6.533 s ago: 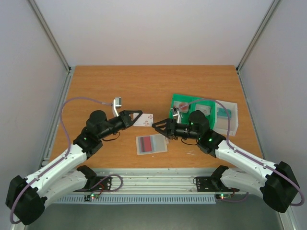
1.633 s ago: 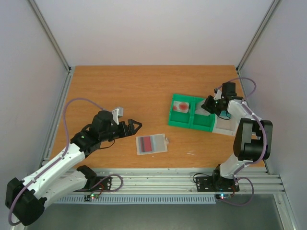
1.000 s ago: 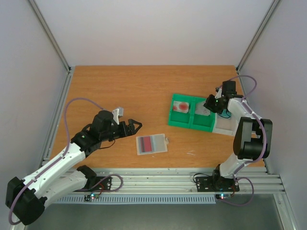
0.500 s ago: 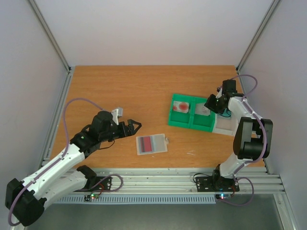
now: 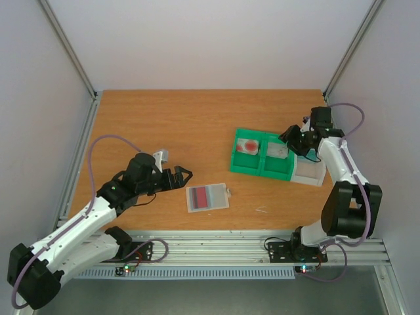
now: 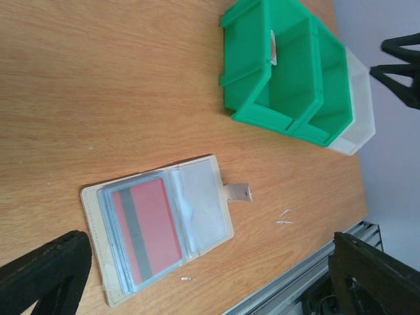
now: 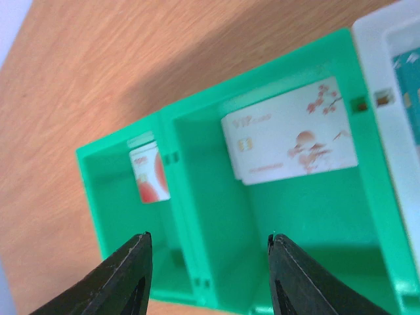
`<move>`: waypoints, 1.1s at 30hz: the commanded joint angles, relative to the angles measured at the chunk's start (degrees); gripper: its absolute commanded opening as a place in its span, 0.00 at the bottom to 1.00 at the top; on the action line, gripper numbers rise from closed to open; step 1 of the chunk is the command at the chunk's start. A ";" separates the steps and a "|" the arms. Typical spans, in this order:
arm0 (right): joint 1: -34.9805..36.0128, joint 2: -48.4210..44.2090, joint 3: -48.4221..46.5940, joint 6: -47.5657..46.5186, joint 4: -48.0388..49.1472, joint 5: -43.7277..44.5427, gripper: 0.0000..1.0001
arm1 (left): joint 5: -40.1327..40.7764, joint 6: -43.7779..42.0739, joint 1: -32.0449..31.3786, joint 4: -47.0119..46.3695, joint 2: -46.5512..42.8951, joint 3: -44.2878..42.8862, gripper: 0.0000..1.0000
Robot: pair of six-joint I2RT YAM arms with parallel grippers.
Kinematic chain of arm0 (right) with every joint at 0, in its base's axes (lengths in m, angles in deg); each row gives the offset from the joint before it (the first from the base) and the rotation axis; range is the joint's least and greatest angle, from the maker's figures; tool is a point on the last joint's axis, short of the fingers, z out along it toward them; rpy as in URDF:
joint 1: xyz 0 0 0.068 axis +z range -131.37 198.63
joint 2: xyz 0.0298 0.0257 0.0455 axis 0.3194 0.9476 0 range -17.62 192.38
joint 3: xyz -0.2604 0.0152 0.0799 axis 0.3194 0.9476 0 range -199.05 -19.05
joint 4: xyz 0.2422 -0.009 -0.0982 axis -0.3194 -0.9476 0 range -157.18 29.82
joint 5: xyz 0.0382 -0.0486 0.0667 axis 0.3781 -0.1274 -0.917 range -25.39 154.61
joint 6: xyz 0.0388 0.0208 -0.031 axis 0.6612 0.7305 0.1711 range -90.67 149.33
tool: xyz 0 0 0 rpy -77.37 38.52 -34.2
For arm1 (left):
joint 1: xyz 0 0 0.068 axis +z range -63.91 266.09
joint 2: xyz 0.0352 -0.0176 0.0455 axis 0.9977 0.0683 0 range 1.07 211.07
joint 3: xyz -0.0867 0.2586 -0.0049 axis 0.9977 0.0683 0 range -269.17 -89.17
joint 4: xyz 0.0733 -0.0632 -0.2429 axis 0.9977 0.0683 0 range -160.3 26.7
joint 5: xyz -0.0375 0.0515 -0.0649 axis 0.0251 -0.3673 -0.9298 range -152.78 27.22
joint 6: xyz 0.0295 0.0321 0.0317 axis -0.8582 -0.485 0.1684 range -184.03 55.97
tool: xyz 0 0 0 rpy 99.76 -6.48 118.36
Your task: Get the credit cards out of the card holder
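Fingers (image 6: 46,275) on my left gripper (image 5: 184,177) stand wide apart with nothing between them. Through its wrist camera I see the flat translucent pale blue-grey plastic card holder (image 6: 164,226) lying open on the wooden table (image 6: 98,85), ahead of the fingers and nearer the one at the left of that view. A dark red plastic card (image 6: 146,231) with a dark stripe sits in the pocket closer to that finger, and the holder's small tab points toward the other finger. My right gripper (image 7: 209,239) is also spread and holds nothing, hovering over the green plastic two-compartment tray (image 7: 197,216). Beyond its fingertips a white card with blossom print (image 7: 292,134) lies in one compartment and a white card with red marks (image 7: 149,174) in the other. Further out past the finger at the right of that view, a teal card (image 7: 408,85) shows in the clear plastic box (image 7: 369,39).
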 commanded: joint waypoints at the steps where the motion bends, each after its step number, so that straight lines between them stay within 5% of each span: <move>1: 1.06 -5.10 2.93 3.84 -2.33 -6.72 0.50 | -1.11 -3.06 -0.06 0.35 2.01 -1.41 0.98; 9: 7.04 -15.03 7.77 2.05 -6.25 -8.01 0.49 | -5.53 -2.32 -0.06 -5.18 8.09 1.27 0.90; 15: 18.71 -18.83 10.26 4.42 -4.75 -4.03 0.47 | -8.33 -0.76 -0.06 -10.63 14.62 2.86 0.79; 28: 40.58 -13.75 13.11 11.76 4.91 2.16 0.35 | -7.74 4.35 0.00 -19.95 22.19 8.21 0.48; 33: 46.78 -9.14 13.39 11.98 8.86 4.58 0.34 | -8.06 5.07 0.03 -21.67 24.10 8.83 0.45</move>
